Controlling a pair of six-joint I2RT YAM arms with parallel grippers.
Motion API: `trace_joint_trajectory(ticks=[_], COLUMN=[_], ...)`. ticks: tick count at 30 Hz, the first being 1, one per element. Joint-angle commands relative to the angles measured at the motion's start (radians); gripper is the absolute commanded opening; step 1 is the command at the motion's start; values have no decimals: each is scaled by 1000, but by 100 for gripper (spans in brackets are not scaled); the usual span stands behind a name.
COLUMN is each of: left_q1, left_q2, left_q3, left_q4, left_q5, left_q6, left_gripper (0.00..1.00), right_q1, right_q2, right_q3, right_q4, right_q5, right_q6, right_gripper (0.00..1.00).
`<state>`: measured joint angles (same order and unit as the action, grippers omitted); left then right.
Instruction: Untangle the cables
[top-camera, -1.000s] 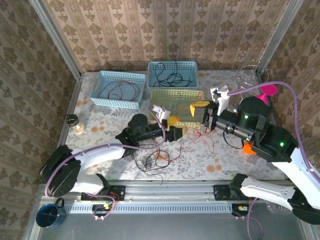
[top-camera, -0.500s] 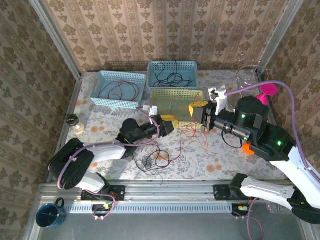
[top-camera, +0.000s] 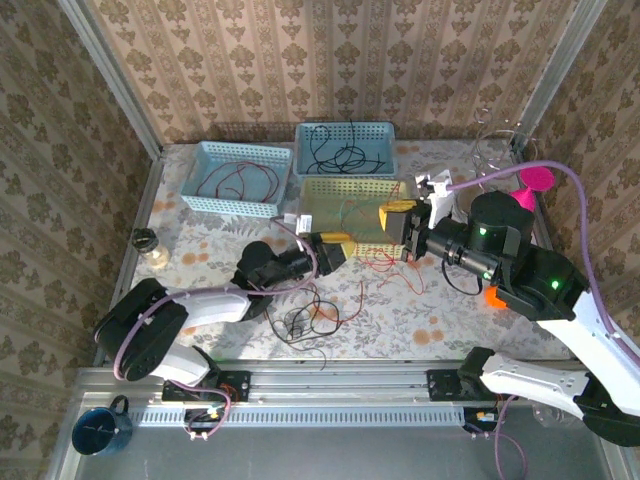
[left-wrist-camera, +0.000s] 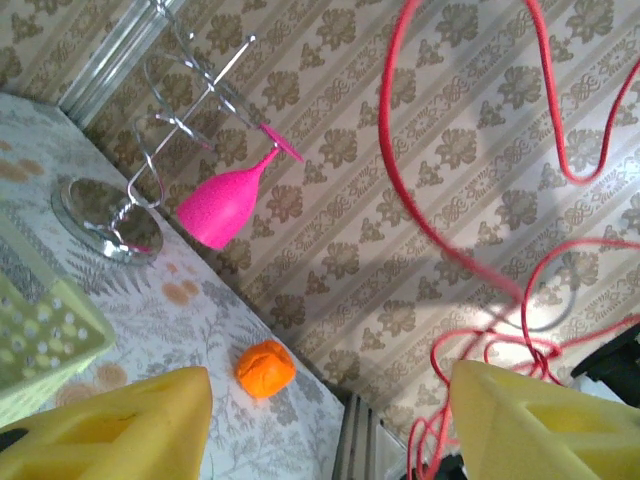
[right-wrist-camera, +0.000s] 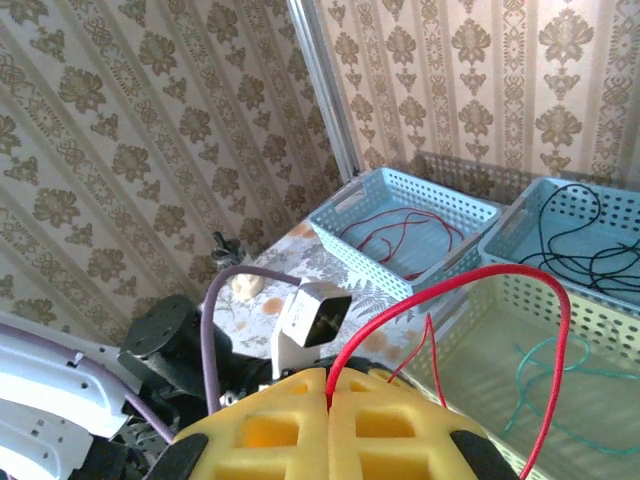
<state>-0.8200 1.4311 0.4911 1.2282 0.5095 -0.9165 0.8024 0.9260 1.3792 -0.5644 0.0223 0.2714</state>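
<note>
Red and black cables (top-camera: 308, 322) lie knotted on the near table (top-camera: 440, 322), so much untangling is left. Just beyond, the left gripper (top-camera: 338, 248) gapes, grasping nothing, while the right gripper (right-wrist-camera: 328, 392) pinches a red cable (right-wrist-camera: 455, 283). Far baskets (top-camera: 215, 207) hold sorted red, black and green strands. A pink glass (top-camera: 535, 181) hangs far right, out of the way.

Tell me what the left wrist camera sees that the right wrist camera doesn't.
Left wrist: a pink glass by a wire rack, and a small orange object. Right wrist: a blue basket with red cables, a second basket with black cables. Both: a green basket, a red cable, yellow tool fingers, patterned wallpaper.
</note>
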Motion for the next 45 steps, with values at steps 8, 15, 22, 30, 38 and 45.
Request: trace_joint_trajectory(ticks=[8, 15, 22, 30, 38, 45], left_q1=[-27, -56, -73, 93, 390, 431], left_q2=[-64, -6, 64, -2, -455, -647], left_q3=[-55, 32, 102, -66, -15, 305], left_q4=[48, 53, 54, 43, -573, -1244], left_q5=[1, 21, 38, -64, -4, -90], left_q6=[32, 37, 58, 38, 167, 446], left_gripper=[70, 76, 37, 0, 0, 0], right_q1=[2, 3, 2, -22, -248, -393], right_q2=[26, 31, 16, -50, -84, -72], right_q3=[27, 1, -28, -23, -96, -154], right_q4=[62, 92, 100, -37, -128, -101], right_q5=[14, -17, -12, 236, 454, 385], right_q6=[-10, 29, 42, -63, -41, 12], right_gripper=[0, 0, 0, 0, 0, 0])
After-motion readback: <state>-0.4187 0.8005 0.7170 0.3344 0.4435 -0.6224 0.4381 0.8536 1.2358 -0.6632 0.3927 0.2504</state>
